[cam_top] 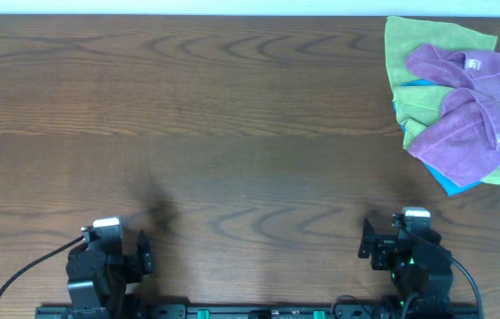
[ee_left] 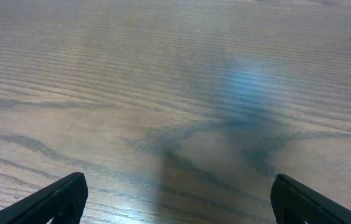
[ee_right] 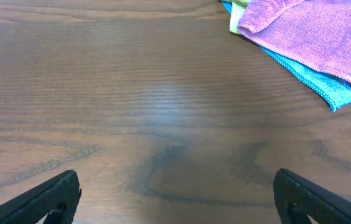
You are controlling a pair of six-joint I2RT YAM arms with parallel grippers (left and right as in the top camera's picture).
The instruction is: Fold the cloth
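A pile of cloths lies at the far right of the table: two purple cloths point(cam_top: 464, 127) on top of green point(cam_top: 423, 40) and blue point(cam_top: 457, 184) ones. The right wrist view shows a purple cloth point(ee_right: 312, 34) over a blue edge point(ee_right: 340, 94) at the upper right. My left gripper point(cam_top: 140, 252) is open and empty near the front edge at the left; its view point(ee_left: 175, 199) shows only bare wood. My right gripper point(cam_top: 368, 245) is open and empty near the front edge at the right, well short of the pile; its fingers point(ee_right: 175, 199) are spread wide over wood.
The brown wooden table point(cam_top: 214, 115) spans the view. The arm bases sit on a rail point(cam_top: 250, 312) along the front edge. A pale wall strip runs along the far edge.
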